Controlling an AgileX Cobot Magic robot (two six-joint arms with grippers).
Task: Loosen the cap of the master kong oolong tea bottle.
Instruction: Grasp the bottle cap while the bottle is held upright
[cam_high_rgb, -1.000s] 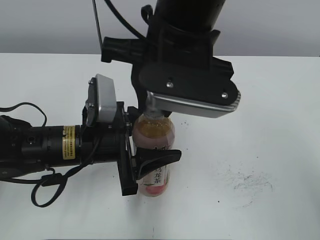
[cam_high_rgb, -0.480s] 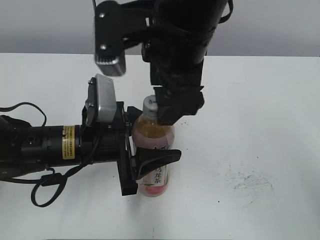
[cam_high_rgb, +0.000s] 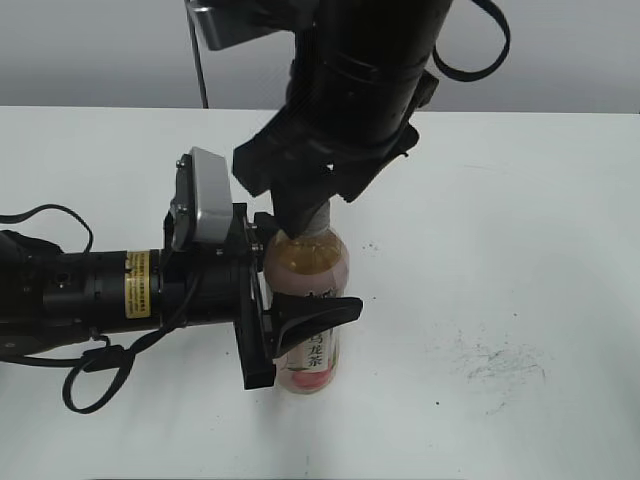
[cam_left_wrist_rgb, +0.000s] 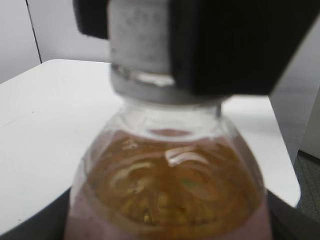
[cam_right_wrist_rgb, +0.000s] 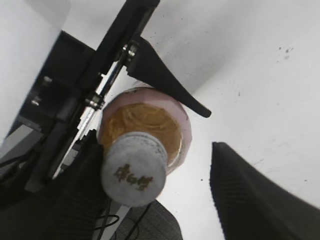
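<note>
On the white table, just left of centre, the master kong oolong tea bottle stands upright, clamped about its labelled waist by the left gripper, which I hold horizontal. I judge the bottle moderately heavy, being nearly full of amber tea, with thin clear walls that would dent under a hard squeeze; the waist grip suits bracing against twist. The cap is a small pale-grey disc with dark brown characters on top, a stiff and probably slippery part best pinched across its rim. The right gripper descends over it from above, its ribbed black fingers spread, one touching the cap's side and the other well apart, gripping nothing. Dark scuffs mark the table to the right.
</note>
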